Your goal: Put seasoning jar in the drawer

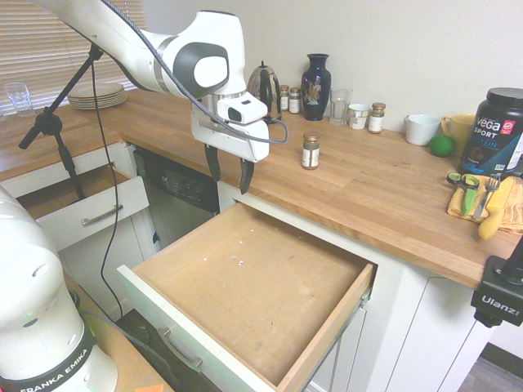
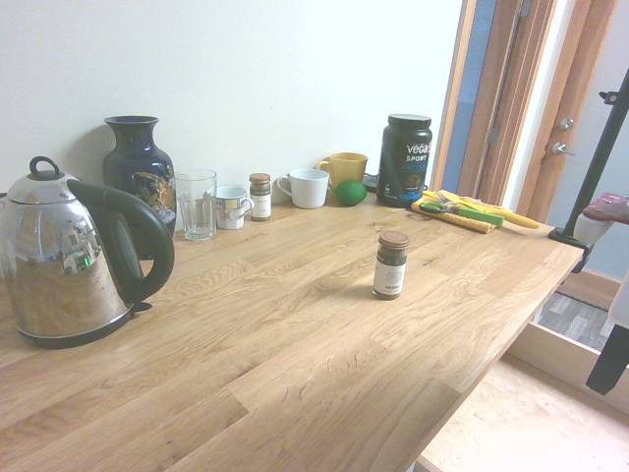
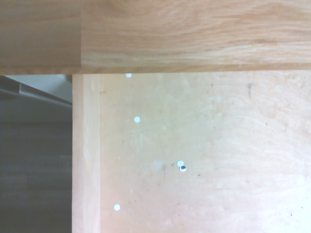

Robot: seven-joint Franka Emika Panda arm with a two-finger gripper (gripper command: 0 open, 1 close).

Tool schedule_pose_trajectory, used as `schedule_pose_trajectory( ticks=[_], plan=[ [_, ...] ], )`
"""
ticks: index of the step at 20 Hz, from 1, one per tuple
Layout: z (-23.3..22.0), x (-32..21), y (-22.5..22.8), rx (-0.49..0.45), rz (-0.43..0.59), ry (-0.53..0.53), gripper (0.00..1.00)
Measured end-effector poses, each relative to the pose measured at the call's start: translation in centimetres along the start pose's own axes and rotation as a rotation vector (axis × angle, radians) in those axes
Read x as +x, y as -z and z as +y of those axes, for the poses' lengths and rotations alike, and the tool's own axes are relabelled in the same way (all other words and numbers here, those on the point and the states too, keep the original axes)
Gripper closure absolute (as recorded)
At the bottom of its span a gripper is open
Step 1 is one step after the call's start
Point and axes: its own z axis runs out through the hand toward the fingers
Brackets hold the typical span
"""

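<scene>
The seasoning jar (image 1: 310, 151) (image 2: 390, 264), clear glass with a brown lid and a pale label, stands upright alone on the wooden counter (image 1: 368, 188), a little back from its front edge. The big drawer (image 1: 245, 286) is pulled out below the counter, and its bare wooden bottom (image 3: 204, 155) holds nothing. My gripper (image 1: 229, 171) hangs open and empty over the drawer's back left corner, just in front of the counter edge. The jar is to its right, apart from the fingers.
A kettle (image 1: 263, 88), dark vase (image 1: 316, 86), glass (image 1: 340, 106), small jars (image 1: 376, 117), mugs (image 1: 422, 128), a lime and a black tub (image 1: 496, 131) line the back wall. A smaller drawer (image 1: 82, 208) stands open at left. A yellow cloth with utensils (image 1: 482, 200) lies at right.
</scene>
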Motion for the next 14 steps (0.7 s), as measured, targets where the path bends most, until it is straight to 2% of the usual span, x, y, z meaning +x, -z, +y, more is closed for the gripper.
schedule_pose_trajectory(
  ticks=[6,14],
  plan=[
    [-0.5,0.9,0.1,0.025,0.016,-0.014,0.00],
    [-4.8,7.6,2.0,0.040,0.021,-0.056,0.00]
  ],
)
